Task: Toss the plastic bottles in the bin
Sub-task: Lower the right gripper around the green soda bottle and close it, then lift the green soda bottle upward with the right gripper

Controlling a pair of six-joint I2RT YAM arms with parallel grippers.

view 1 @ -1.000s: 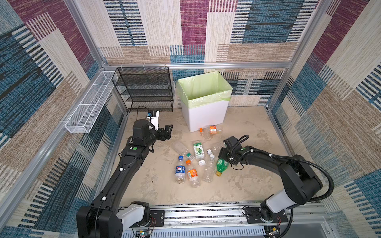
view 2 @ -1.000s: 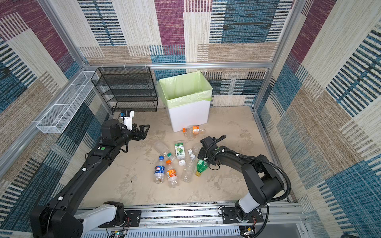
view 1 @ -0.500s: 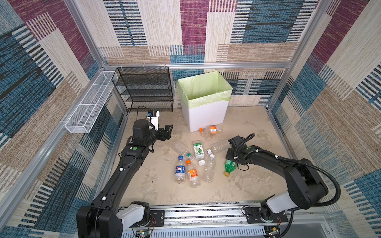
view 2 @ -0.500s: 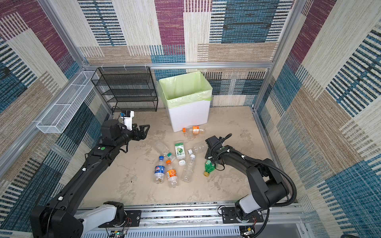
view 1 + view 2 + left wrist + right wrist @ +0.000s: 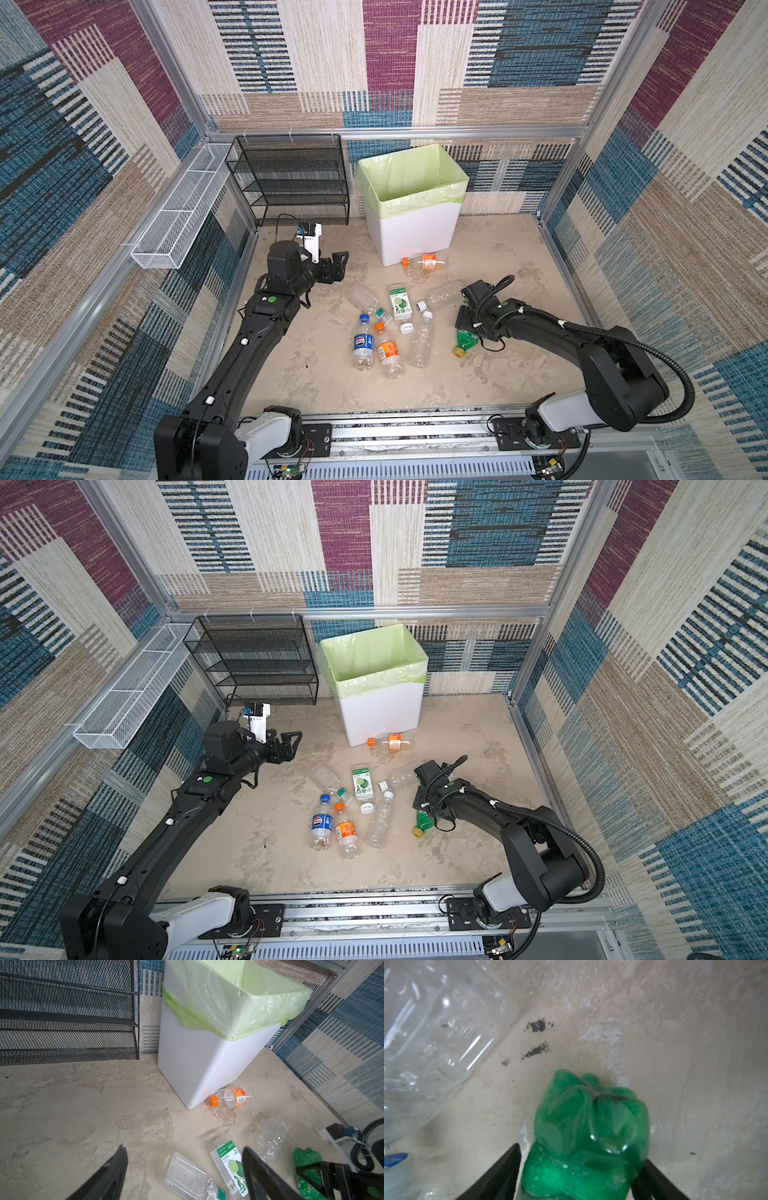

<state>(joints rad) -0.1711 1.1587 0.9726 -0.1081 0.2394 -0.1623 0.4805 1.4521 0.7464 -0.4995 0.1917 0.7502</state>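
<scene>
Right gripper (image 5: pixel 581 1153): my fingers (image 5: pixel 500 1174) sit either side of the green bottle (image 5: pixel 591 1126) lying on the floor (image 5: pixel 675 1043). A thin sliver shows on one side, so I cannot tell if I'm clamped or just straddling. This wrist view is blurred and cuts off the bottle's cap end. In both top views my wrist hides its body; only the neck and yellow cap (image 5: pixel 458 352) show.

Left gripper (image 5: pixel 184 1148): fingers wide apart, holding nothing, near the rack (image 5: pixel 291 178). In its wrist view the lime-label bottle (image 5: pixel 228 1159) is partly behind my finger and cut off at the frame edge. The green-cap clear bottle (image 5: pixel 187 1176) is cut off too.

Bin (image 5: pixel 413 232): at the back wall, just right of the rack. Its near wall hides the bottom, so contents can't be told.

Count, top views: eight bottles on the floor.
- One green.
- Two orange-label: one at the bin's foot (image 5: pixel 428 262), one (image 5: pixel 388 353) beside the blue-label bottle (image 5: pixel 362 343).
- One lime-label.
- Three clear: the green-cap one plus two white-cap (image 5: pixel 442 296) (image 5: pixel 422 340).

One bin, one rack, one basket (image 5: pixel 183 208).
</scene>
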